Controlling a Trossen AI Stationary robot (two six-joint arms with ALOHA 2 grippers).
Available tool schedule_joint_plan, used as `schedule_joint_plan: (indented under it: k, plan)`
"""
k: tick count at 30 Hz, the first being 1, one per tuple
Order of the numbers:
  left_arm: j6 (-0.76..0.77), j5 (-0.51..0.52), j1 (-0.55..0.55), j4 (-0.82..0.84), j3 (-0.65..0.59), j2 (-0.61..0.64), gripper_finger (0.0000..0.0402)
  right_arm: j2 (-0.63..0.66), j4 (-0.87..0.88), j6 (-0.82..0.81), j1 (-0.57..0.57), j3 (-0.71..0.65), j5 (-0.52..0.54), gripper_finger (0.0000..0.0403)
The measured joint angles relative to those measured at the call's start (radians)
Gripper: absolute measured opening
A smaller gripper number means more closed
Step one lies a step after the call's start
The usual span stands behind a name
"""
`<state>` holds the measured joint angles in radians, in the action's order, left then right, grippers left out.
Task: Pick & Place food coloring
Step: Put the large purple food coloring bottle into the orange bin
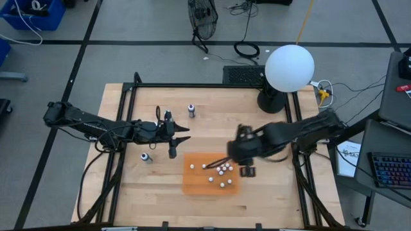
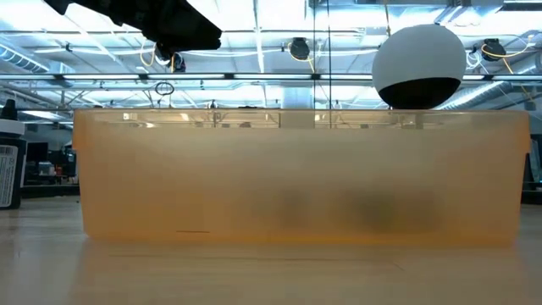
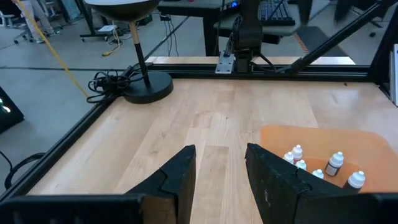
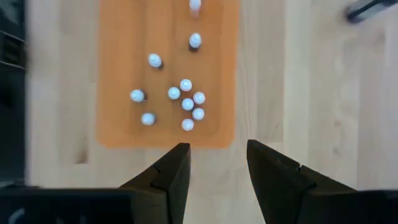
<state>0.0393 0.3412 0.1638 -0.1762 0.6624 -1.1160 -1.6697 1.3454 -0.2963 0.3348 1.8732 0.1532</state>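
Orange tray (image 1: 192,183) on table (image 1: 212,109) is landmark. Many food coloring bottles (image 1: 221,169) stand inside tray; one more (image 1: 191,110) far behind tray, one (image 1: 146,157) left of it. Bottles tiny, light, hard, smooth, tip easy: pinch body under cap. Left gripper (image 1: 183,136) near tray's left corner, fingers (image 3: 180,177) apart, empty. Right gripper (image 4: 214,163) above tray's right edge, fingers apart, empty.

left gripper (image 3: 221,180): parted, empty, low | right gripper (image 4: 217,171): parted, empty, raised

Orange tray (image 1: 192,183); white-capped bottles (image 4: 186,102); pale wooden table (image 1: 212,122); black lamp base (image 3: 148,86).
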Motion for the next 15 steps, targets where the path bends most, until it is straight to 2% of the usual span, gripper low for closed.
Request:
schedule_joint_plan:
  k: [9, 12, 15]
  plan:
    - [0.002, 0.000, 0.000, 0.000, 0.000, 0.000, 0.0145, 0.285, 0.014, -0.108, 0.029, -0.015, 0.008, 0.0147]
    - [0.004, 0.000, 0.000, 0.001, 0.000, 0.000, 0.0145, 0.396, 0.012, -0.103, 0.057, -0.091, 0.040, 0.0148]
    - [0.004, 0.000, 0.000, 0.002, 0.000, 0.000, 0.0145, 0.521, 0.010, -0.107, 0.077, -0.209, 0.131, 0.0147]
